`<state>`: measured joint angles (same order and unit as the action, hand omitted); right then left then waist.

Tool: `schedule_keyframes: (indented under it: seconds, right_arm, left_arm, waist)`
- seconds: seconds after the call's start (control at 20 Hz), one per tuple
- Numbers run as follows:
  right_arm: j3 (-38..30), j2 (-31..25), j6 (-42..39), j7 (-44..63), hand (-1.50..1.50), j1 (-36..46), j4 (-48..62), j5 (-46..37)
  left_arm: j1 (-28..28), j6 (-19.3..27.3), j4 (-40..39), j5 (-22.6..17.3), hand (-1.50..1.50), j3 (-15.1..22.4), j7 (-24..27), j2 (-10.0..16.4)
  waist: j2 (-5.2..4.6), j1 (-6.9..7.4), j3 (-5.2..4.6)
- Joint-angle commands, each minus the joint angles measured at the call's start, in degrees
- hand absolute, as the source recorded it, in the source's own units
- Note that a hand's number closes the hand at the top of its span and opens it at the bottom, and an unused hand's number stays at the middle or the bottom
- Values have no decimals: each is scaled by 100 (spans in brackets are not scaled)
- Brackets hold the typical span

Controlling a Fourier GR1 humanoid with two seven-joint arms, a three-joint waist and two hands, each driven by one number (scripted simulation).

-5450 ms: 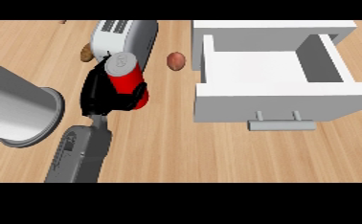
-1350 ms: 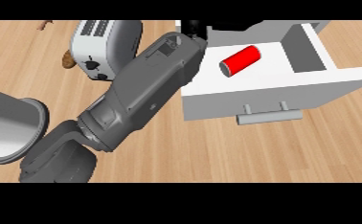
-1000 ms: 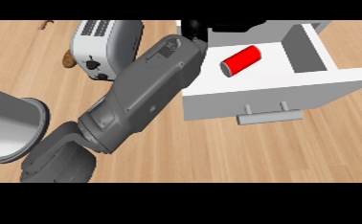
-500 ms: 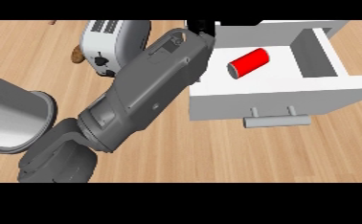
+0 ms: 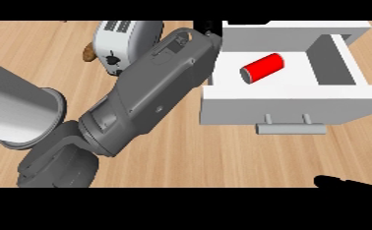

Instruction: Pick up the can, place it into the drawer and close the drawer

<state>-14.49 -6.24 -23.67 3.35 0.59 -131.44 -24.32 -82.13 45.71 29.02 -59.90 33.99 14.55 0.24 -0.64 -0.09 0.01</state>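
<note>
Here, we look steeply down on a light wooden counter point(image 5: 218, 160). The small red cylindrical metal can point(image 5: 263, 68) lies on its side inside the open white box-shaped drawer point(image 5: 276, 107), near the middle of its floor and apart from the walls. The drawer's front carries a pale grey bar handle point(image 5: 291, 127), facing us.

We judge the can light and stiff, with a smooth, slippery skin. Lying on its side, it may roll if the drawer is shoved quickly. It needs no further grasp. The thing to take hold of now is the drawer, either at the handle or on the flat front panel above it, pushed squarely away from us.

Our left forearm point(image 5: 152, 96), a thick grey casing, crosses from the lower left toward the drawer's upper left corner. Only a sliver of the black left hand point(image 5: 206, 26) shows past the wrist, just beside the drawer's left wall. We cannot tell how far open it is, but it does not have the can. A tip of the black right hand point(image 5: 340, 181) shows at the lower right edge, well apart from the drawer, and we cannot tell its state either.

Left of the arm stand a white two-slot toaster point(image 5: 120, 44), a small brown object point(image 5: 88, 53) beside it, and a brushed steel cylindrical pot point(image 5: 22, 113).
</note>
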Motion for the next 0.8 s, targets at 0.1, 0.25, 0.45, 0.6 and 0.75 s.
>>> schedule_keyframes:
  seconds: [0.1, 0.25, 0.45, 0.6, 0.75]
  right_arm:
    - [851, 22, 749, -398, -150, 767, 1094, -1541]
    - [1120, -110, 930, -292, -150, 1272, 1679, -2119]
    - [1350, -244, 1187, -510, -150, 1887, 2829, -2635]
    - [1518, -304, 1524, -802, -150, 2075, 3538, -3026]
    - [1700, -405, 1803, -874, -150, 2567, 4481, -3568]
  left_arm:
    - [144, -192, -39, 163, -150, -135, -103, 115]
    - [319, -89, 133, 274, -150, -88, -162, 159]
    - [290, 10, 305, 379, -150, -128, -333, 297]
    - [314, 16, 534, 483, -150, -65, -641, 550]
    - [587, 2, 658, 543, -150, -28, -581, 610]
  waist:
    - [28, 65, 0]
    - [46, 116, -3]
    - [48, 142, -1]
    - [64, 182, -1]
    - [37, 278, -1]
